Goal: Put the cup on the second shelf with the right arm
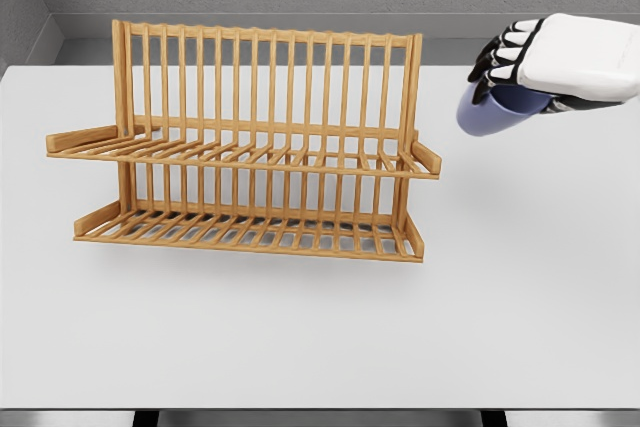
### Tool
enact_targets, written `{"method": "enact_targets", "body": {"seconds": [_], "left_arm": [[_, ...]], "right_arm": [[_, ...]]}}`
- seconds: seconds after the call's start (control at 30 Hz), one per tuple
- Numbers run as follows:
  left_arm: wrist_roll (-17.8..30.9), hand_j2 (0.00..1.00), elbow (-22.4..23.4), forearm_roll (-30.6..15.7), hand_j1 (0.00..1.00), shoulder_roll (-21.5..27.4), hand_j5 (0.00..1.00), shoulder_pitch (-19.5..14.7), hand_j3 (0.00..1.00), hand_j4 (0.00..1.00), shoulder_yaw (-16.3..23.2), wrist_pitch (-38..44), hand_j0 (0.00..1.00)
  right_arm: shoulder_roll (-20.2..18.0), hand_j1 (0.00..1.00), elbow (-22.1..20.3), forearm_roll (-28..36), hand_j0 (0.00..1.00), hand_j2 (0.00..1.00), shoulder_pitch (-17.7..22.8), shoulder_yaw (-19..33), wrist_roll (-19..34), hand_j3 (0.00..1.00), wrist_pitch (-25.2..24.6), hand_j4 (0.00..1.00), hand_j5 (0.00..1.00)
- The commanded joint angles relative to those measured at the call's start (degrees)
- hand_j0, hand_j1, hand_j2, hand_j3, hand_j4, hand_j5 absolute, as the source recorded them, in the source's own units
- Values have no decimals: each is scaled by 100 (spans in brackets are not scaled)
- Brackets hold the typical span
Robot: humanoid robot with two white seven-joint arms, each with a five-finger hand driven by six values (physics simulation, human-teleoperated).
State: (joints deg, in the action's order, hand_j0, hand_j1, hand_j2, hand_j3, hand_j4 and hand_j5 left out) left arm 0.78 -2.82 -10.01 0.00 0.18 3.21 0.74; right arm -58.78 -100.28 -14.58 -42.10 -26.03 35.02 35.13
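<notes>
A blue-grey cup (492, 112) hangs in the air at the upper right, tilted, with my right hand (520, 62) shut on it from above. The hand's black fingers (497, 55) curl over the cup's top, and most of the cup's upper part is hidden by them. To the left stands a wooden two-tier rack (250, 147) with slatted shelves. Its upper shelf (240, 157) and lower shelf (250, 232) carry nothing. The cup is to the right of the rack's right end post, roughly level with the upper shelf and apart from it. The left arm does not show.
The rack stands on a white table (320, 347) whose front edge runs along the bottom. A grey wall rises behind the table. Open tabletop lies right of the rack under the cup.
</notes>
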Motion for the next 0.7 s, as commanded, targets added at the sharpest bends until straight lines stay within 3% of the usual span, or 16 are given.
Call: {"method": "enact_targets", "body": {"seconds": [0.0,0.27,0.67], "left_arm": [[1,100,0,7,100,0,100,0,100,100,-5,-3,100],[1,100,0,-1,100,0,100,0,100,100,4,5,100],[1,100,0,-1,100,0,100,0,100,100,4,5,100]], "right_arm": [[7,60,-26,25,60,60,-9,28,-2,60,-13,60,60],[130,60,-26,25,60,60,-123,99,-2,60,-13,60,60],[789,60,-26,25,60,60,-149,46,-2,60,-13,60,60]]}}
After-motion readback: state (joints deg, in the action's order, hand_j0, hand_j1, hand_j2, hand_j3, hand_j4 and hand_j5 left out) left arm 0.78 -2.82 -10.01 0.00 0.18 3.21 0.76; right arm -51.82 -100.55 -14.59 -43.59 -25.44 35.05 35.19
